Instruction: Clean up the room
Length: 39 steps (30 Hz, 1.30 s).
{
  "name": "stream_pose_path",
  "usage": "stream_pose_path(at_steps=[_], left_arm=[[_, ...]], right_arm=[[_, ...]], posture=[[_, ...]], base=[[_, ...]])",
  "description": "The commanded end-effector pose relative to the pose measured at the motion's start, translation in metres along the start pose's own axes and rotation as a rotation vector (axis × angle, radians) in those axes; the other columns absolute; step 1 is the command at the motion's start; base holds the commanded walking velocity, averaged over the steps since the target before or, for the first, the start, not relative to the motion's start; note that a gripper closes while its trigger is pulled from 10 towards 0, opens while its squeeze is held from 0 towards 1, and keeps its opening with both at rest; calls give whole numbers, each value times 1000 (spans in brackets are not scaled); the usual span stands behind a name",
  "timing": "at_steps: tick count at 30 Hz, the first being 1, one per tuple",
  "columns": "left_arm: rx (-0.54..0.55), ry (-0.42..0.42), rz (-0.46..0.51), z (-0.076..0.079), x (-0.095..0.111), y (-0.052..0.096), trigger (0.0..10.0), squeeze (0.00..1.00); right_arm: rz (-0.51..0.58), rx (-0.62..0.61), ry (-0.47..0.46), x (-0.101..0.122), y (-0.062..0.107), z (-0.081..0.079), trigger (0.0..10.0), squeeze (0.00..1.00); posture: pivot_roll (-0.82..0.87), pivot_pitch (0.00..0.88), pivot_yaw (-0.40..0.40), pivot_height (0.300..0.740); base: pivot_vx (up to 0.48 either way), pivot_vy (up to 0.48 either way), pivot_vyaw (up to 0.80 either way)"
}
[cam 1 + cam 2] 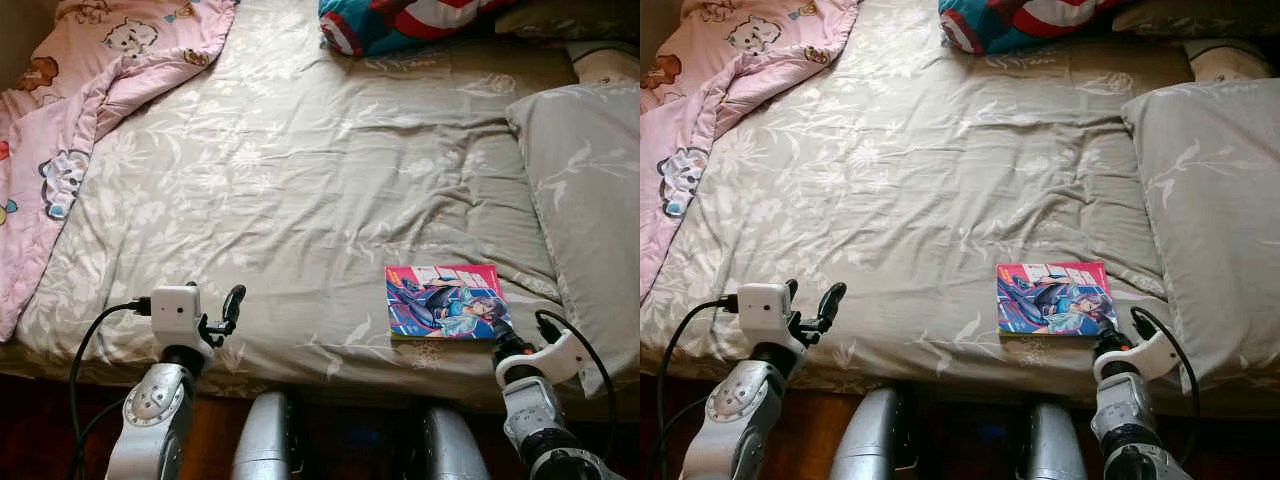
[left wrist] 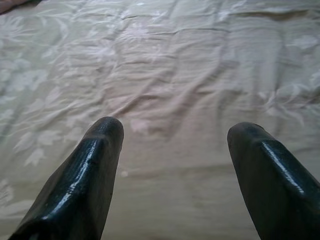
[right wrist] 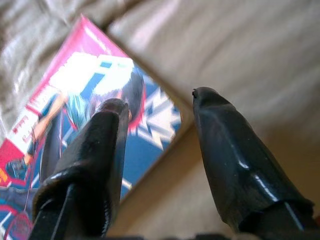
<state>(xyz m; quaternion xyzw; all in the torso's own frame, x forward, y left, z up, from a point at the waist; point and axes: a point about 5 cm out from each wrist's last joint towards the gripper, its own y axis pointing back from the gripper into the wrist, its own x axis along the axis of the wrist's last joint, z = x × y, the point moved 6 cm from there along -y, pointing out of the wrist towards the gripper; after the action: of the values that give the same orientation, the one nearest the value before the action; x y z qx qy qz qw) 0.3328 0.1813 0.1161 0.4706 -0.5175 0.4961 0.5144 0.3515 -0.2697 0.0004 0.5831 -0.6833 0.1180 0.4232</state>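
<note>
A comic book with a pink and blue cover lies flat on the grey-green floral bedspread, near the bed's front edge on the right. My right gripper is at the book's near right corner. In the right wrist view it stands open, one finger over the book's cover and the other over bare sheet beside the book's edge. My left gripper hovers open over the bedspread at the front left, with nothing between its fingers.
A pink cartoon-print blanket is bunched along the bed's left side. A grey floral pillow lies on the right. A red, white and blue bundle sits at the far end. The bed's front edge runs just before my legs.
</note>
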Motion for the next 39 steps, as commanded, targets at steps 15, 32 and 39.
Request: stream_pose_path(at_steps=[15,32,39], left_arm=[[67,17,11,-10,-13,-15,10000,0],[249,31,-43,-51,-45,7,10000,0],[271,30,-246,-60,-106,29,10000,0]], right_arm=[[158,291,473,-4,16,-63,10000,0],[115,377,604,-23,22,-76,10000,0],[-56,179,564,-52,28,-11,10000,0]], posture=[[-37,162,13,636],[-42,122,-46,689],[-50,90,-26,724]], base=[[0,0,0],[0,0,0],[0,0,0]])
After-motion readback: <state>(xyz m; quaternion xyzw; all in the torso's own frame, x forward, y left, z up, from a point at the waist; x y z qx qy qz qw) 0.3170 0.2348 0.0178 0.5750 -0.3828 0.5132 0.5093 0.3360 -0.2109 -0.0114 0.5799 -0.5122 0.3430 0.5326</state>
